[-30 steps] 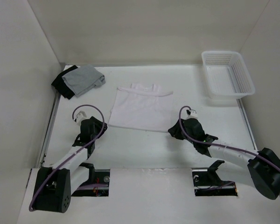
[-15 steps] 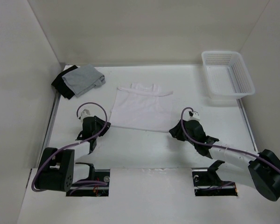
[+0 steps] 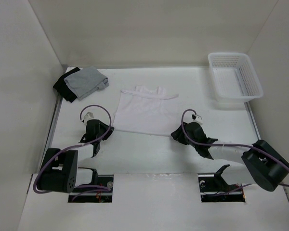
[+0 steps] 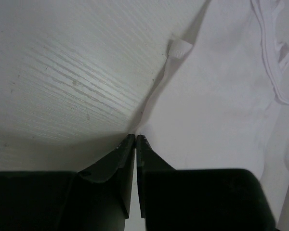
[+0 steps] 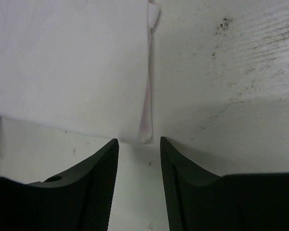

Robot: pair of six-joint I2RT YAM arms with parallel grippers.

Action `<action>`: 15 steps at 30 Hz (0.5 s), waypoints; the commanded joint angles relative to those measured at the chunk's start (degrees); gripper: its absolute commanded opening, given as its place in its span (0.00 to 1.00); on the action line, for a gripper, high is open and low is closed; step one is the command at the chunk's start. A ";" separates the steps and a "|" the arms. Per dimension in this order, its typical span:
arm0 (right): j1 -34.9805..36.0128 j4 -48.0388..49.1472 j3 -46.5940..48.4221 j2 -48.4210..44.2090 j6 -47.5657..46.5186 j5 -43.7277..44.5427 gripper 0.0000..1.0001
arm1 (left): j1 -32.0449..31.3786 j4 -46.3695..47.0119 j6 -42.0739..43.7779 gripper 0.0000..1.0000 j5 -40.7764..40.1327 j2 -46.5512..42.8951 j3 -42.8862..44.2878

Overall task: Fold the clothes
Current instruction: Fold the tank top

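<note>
The white table (image 3: 149, 154) fills most of the overhead view. The white tank top (image 3: 145, 111) lies spread flat at its middle, with the straps toward the far wall and the hem toward the arms. A white plastic basket (image 3: 231, 98) sits at the far right corner, well apart from the top. At the far left corner a grey folded garment (image 3: 88, 81) rests partly on a black folded garment (image 3: 62, 86). Both arms reach forward and low to the hem. The left gripper (image 4: 135, 137) is at the hem's left corner with its jaws pressed almost together. The edge of the fabric runs right into the thin slit between them, so the corner looks nipped. The right gripper (image 5: 138, 140) is at the hem's right corner with its jaws spread apart. The corner of the cloth lies just ahead of the gap, touching neither finger. A small white label tab (image 4: 179, 48) sticks out from the top's left side seam, and another (image 5: 153, 14) sticks out from the right seam.
</note>
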 commanded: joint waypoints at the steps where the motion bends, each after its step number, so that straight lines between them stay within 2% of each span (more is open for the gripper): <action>1: -0.05 1.58 0.97 1.41 1.76 0.53 0.44 | -0.33 1.34 0.94 0.05 -0.55 0.24 1.31; 5: -0.58 1.32 2.11 3.52 1.76 -0.44 0.34 | -0.42 1.34 0.94 0.05 -0.64 -0.28 1.31; 10: -1.20 1.67 2.02 3.87 2.11 -0.70 0.17 | -0.68 0.98 0.94 0.03 -0.73 -1.25 1.48; 15: -0.84 1.94 1.58 0.64 0.98 2.19 0.05 | -1.39 0.37 0.24 0.00 0.06 -4.84 1.75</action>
